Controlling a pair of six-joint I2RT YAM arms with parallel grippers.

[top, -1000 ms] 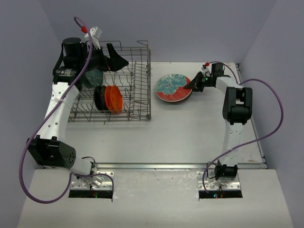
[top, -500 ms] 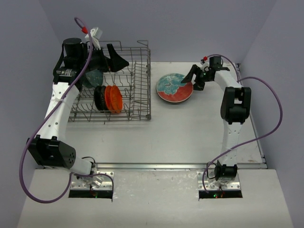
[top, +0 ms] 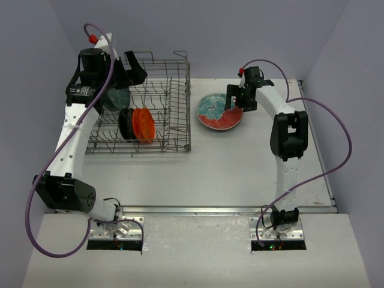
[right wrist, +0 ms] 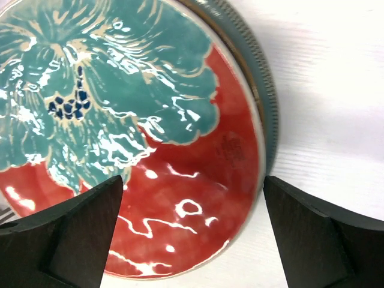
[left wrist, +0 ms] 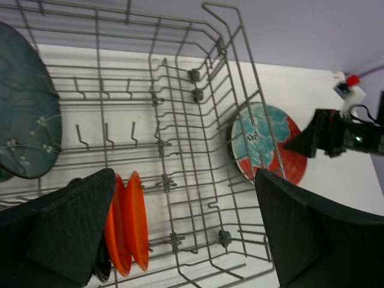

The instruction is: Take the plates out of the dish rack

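Clock dirs = table seen from above, arm bases at 6. Table (top: 228, 171): white. Rack (top: 180, 129): grey wire, sits at table's 10 o'clk. L arm (top: 71, 135) runs up the 9 o'clk side and bends over rack's far-left corner. R arm (top: 289, 135) runs up the 3 o'clk side, wrist turned toward 9. Red plate (top: 215, 114): out of rack, flat on table at approx 1 o'clk, just beside rack's 3 o'clk wall, teal flower face up. In R wrist view a grey-blue rim (right wrist: 265, 90) peeks from under its edge at 1–3 o'clk, so it lies on another dish; rest of that dish hidden. Teal plate (left wrist: 24, 114): in rack at its 10 o'clk end, on edge betw tines, leaning. Orange plates (left wrist: 129, 222): two, upright, side by side in rack's 7 o'clk part, touching or nrly so. Black plate (top: 125, 123): upright, right against the orange pair on their 9 o'clk side; one or two, can't tell. L gripper (left wrist: 185, 180): jaws spread wide, holding nothing, above rack's 11 o'clk area, cam looking down into it, apart from teal plate. R gripper (right wrist: 193, 183): jaws spread wide, pinching nothing, over red plate's 3 o'clk half; fingers straddle the red band; contact w/ plate can't tell.
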